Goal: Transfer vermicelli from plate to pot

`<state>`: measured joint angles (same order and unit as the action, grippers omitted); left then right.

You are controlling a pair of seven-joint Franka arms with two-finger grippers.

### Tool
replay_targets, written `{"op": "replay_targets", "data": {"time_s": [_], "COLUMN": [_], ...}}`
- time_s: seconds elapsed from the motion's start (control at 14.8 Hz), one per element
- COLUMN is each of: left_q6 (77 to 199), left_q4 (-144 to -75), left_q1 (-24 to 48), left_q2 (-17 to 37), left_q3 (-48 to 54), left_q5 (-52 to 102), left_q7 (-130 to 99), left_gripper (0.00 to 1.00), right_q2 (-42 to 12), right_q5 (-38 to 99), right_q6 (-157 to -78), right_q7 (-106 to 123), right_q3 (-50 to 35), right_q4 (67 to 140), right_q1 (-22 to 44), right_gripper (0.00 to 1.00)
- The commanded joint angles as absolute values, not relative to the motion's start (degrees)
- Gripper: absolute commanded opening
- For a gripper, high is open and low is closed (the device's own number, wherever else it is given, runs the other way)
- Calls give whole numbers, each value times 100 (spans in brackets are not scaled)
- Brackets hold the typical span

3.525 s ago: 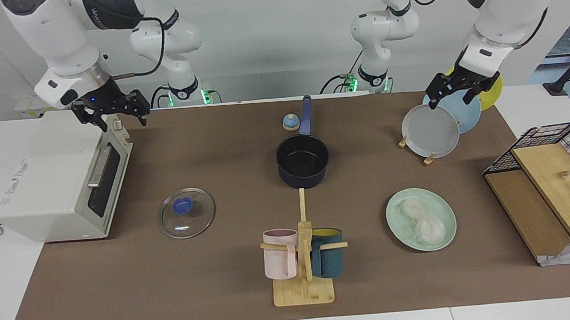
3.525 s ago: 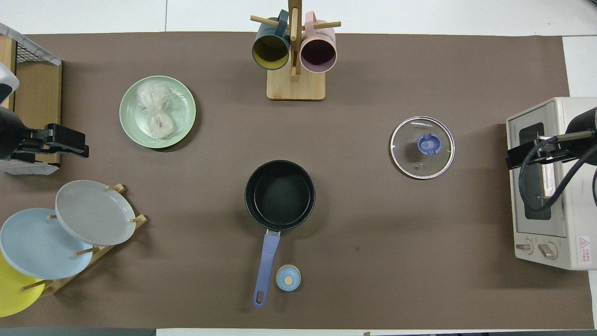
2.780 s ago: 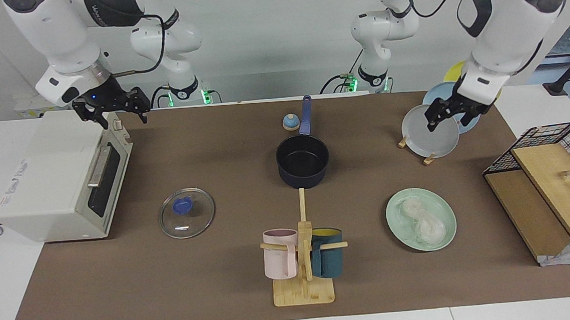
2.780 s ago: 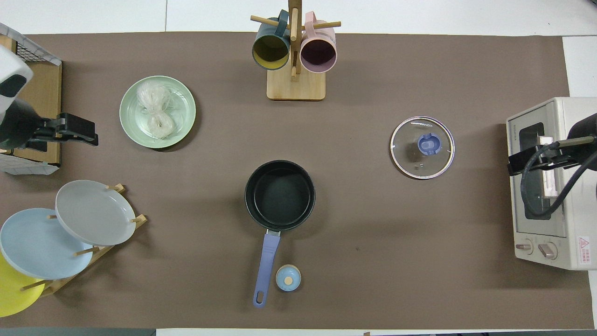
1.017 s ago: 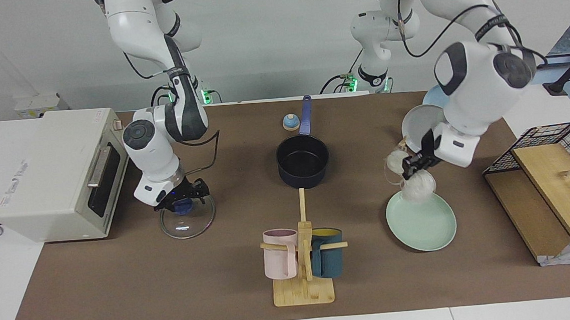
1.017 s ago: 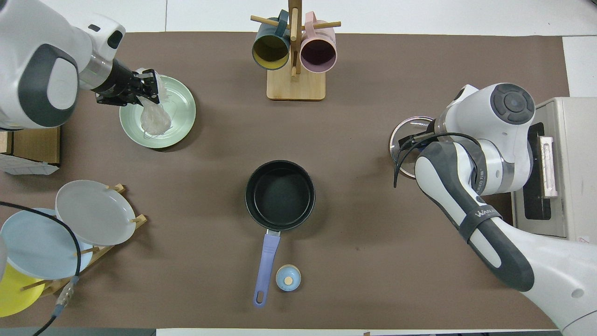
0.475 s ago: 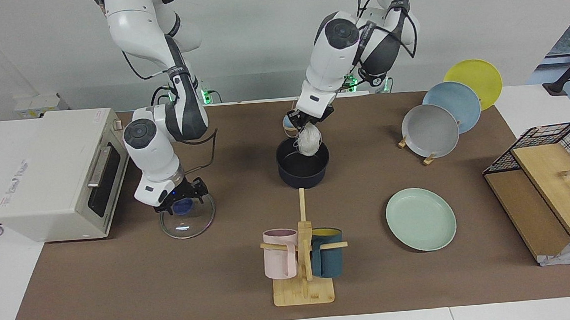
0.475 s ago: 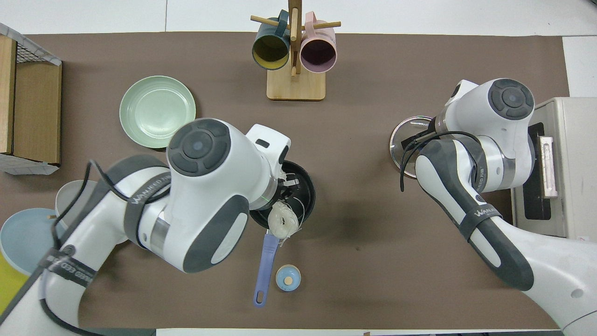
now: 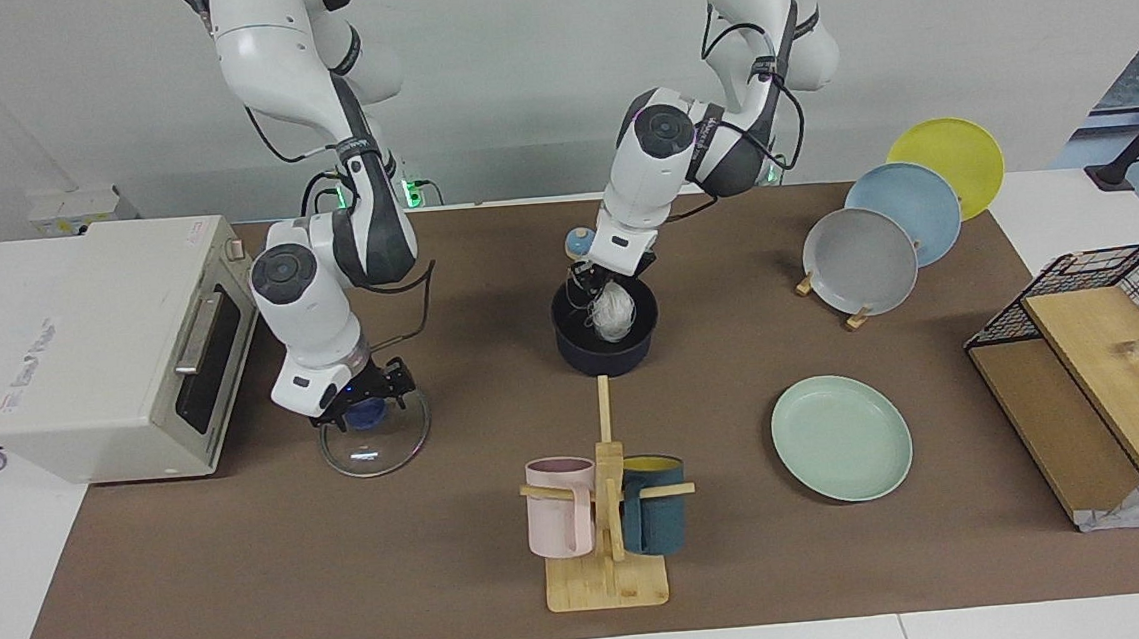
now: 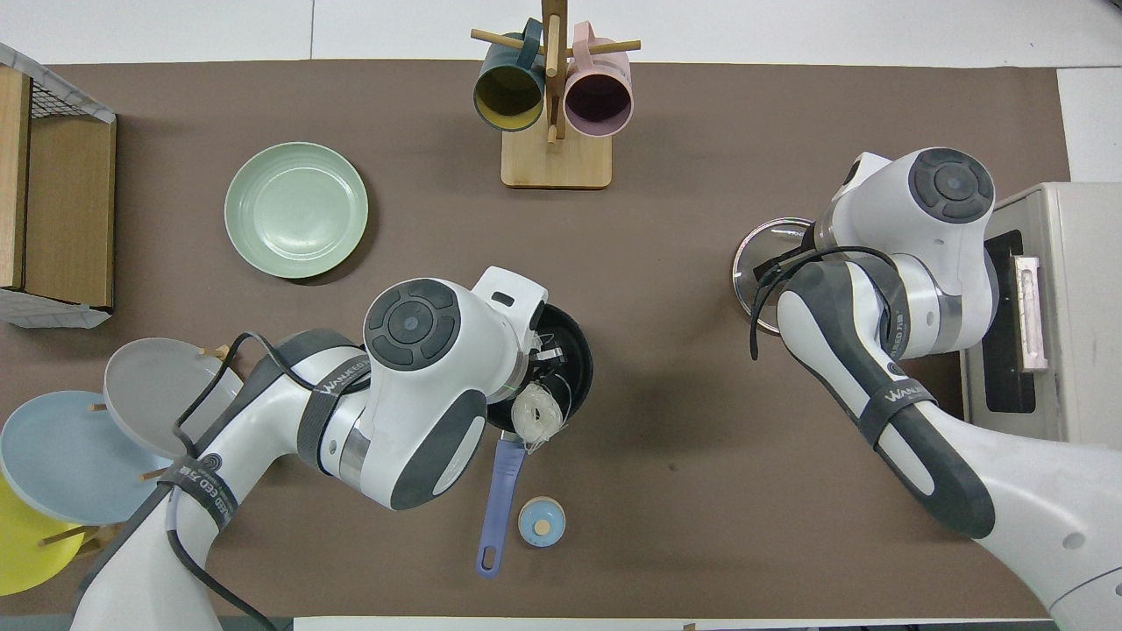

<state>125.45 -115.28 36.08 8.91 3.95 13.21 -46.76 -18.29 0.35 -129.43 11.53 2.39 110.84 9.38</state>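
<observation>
The dark navy pot (image 9: 608,349) stands mid-table, its blue handle (image 10: 501,491) pointing toward the robots. My left gripper (image 9: 590,276) is just above the pot's rim, shut on the vermicelli (image 9: 614,312). One whitish bundle hangs from it down into the pot's mouth and also shows in the overhead view (image 10: 536,414). A second bundle is hidden. The mint-green plate (image 9: 841,438) lies bare, farther from the robots toward the left arm's end. My right gripper (image 9: 363,399) is down at the blue knob of the glass lid (image 9: 379,455).
A wooden mug rack (image 9: 608,582) with a pink and a teal mug stands farther out than the pot. A plate rack with a grey plate (image 9: 859,261), a toaster oven (image 9: 101,352), a wire basket (image 9: 1119,291) and a small blue knob-topped piece (image 10: 542,522) are around.
My left gripper has brought the vermicelli from the mint-green plate to the pot's rim, so the bundle now hangs inside. The right arm has come down to the glass lid.
</observation>
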Motion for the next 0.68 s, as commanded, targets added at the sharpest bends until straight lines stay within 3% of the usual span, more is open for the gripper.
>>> {"op": "replay_targets", "data": {"time_s": [0.0, 0.14, 0.27, 0.41, 0.47, 0.61], "left_q6": [13006, 13052, 13034, 12999, 12938, 12205], "left_q4": [-11593, -11601, -11584, -11558, -11523, -11182], "left_q1": [3665, 3665, 3621, 3621, 3621, 3499], "left_q2": [1089, 1160, 1160, 1169, 1152, 950], "left_q3": [334, 334, 325, 325, 308, 185], "left_q5": [1450, 1450, 1450, 1433, 1389, 1371], "left_q7": [-4535, -4395, -4289, -4141, -4096, -4052], "left_gripper": [0, 0, 0, 0, 99, 100], "right_q2": [-1837, -1837, -1828, -1828, -1828, -1837], "right_q5": [-35, -35, -26, -18, 9, 52], "right_q6": [-12867, -12832, -12815, -12779, -12771, -12710], "right_q7": [1301, 1388, 1432, 1433, 1424, 1415], "right_q3": [220, 220, 220, 220, 220, 211], "right_q4": [11074, 11074, 11074, 11057, 11048, 10978], "right_q1": [879, 826, 817, 826, 826, 879], "right_gripper": [80, 69, 50, 47, 46, 44]}}
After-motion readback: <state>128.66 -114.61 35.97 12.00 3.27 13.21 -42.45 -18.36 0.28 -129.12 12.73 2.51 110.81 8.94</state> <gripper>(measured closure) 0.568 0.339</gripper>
